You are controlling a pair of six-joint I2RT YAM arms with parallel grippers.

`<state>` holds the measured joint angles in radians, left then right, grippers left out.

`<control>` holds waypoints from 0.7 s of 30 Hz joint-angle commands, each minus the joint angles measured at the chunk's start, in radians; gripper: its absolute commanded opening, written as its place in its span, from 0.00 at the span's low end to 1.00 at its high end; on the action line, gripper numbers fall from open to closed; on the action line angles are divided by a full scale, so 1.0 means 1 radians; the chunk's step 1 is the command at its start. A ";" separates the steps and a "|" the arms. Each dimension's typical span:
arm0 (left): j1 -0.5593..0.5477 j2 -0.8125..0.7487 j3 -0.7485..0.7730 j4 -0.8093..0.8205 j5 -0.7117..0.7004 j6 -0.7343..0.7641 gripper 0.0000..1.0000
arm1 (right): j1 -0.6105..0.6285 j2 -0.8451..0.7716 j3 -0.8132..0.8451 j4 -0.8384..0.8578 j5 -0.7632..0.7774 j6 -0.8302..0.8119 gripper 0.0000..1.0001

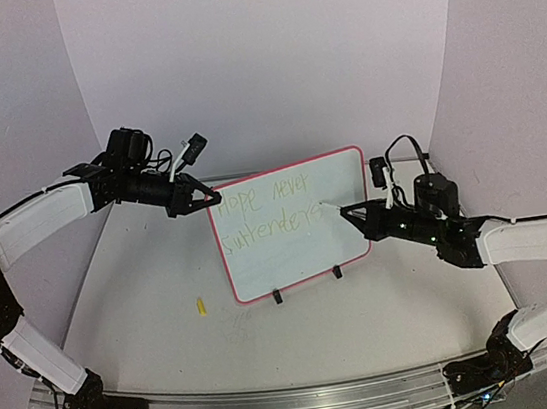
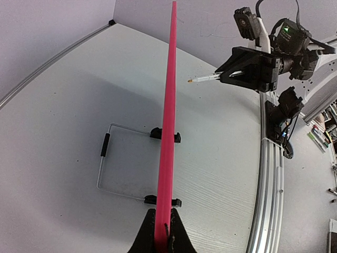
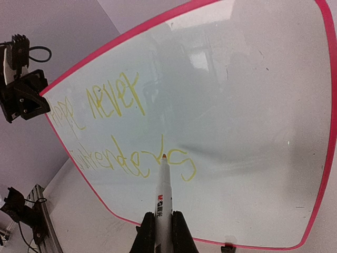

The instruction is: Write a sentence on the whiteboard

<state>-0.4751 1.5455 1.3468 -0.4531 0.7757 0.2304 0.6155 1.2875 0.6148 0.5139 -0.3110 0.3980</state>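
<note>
yellow handwritten sentence [image 3: 126, 132] on the whiteboard [image 3: 247, 121], top line "Hope never", bottom line "surrenders" (first word faint), small red-and-black logo print on the marker [image 3: 162, 203] in my right gripper [image 3: 161, 231], too small to read

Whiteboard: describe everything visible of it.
The whiteboard is a glossy white panel in a red-pink rounded frame, standing nearly upright on the table on two black clip feet with a wire prop behind. The left gripper clamps one top corner. Yellow-green writing runs in two lines; the right gripper's marker tip is by the last letter.
</note>
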 commanded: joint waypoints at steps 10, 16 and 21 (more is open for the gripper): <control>0.004 -0.036 0.003 0.000 -0.030 0.031 0.00 | -0.006 -0.012 -0.047 -0.038 0.100 -0.007 0.00; 0.004 -0.034 0.003 0.001 -0.030 0.031 0.00 | -0.006 0.031 -0.018 -0.040 0.116 -0.014 0.00; 0.004 -0.036 0.002 0.000 -0.033 0.032 0.00 | -0.006 0.056 0.003 -0.040 0.112 -0.026 0.00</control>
<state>-0.4751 1.5455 1.3468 -0.4538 0.7761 0.2321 0.6155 1.3272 0.5709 0.4619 -0.2147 0.3924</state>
